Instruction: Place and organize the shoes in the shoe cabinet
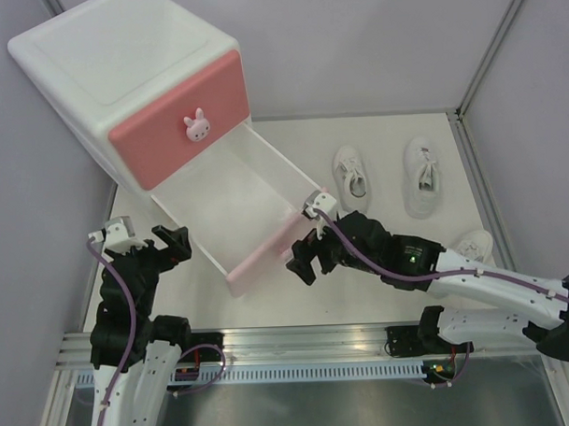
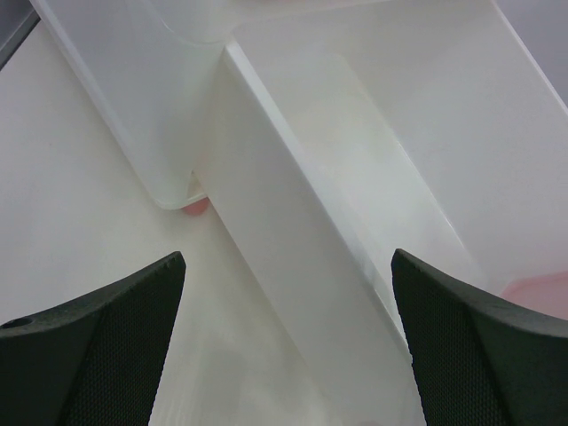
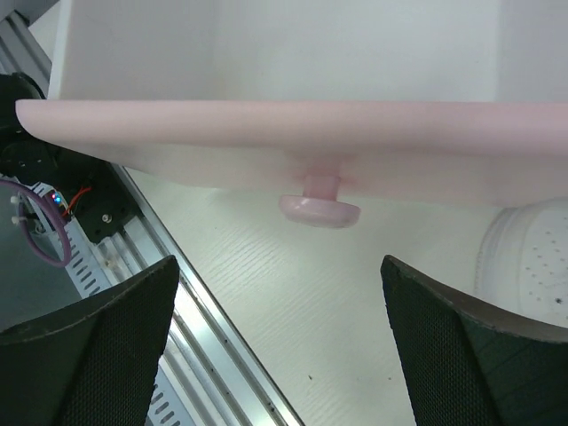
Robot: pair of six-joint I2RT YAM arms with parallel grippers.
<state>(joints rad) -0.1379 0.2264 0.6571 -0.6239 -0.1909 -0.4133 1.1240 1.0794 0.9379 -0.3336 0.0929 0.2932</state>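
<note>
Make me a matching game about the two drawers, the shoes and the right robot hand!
Things:
1. upper drawer
2. lower drawer
3. shoes
4. right gripper

States:
A. open, facing a pink knob
B. pulled out, nothing inside
C. lying on the table
D. shut, darker pink front

Pairs: 1-D, 2-B, 3-C, 4-A.

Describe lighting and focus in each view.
Top external: even, soft light, sharp; the white sneakers barely stand out from the white table. Left wrist: the open drawer is washed-out white on white. Right wrist: the drawer's knob looks soft; table grain is sharper.
</note>
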